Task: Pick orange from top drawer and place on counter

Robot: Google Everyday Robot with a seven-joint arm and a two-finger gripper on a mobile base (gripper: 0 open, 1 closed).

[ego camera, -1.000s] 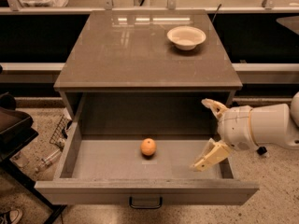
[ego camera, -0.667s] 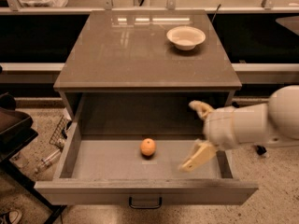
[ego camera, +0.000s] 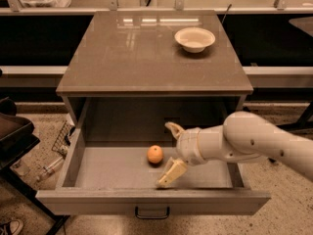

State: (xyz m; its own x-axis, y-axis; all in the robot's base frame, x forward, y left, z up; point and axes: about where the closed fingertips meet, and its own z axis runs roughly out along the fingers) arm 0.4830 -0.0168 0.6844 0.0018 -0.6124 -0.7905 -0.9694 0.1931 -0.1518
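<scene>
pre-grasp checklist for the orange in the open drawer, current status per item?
1. ok: wide grey-brown top drawer is pulled open.
2. ok: small round orange fruit lies uncovered on the drawer floor.
3. ok: tool is inside the drawer, fingers spread open.
4. not ok: the fruit is not between the fingers; it sits just left of the tool.
5. ok: glossy grey-brown counter has bare surface left of the cream-white shallow bowl.
</scene>
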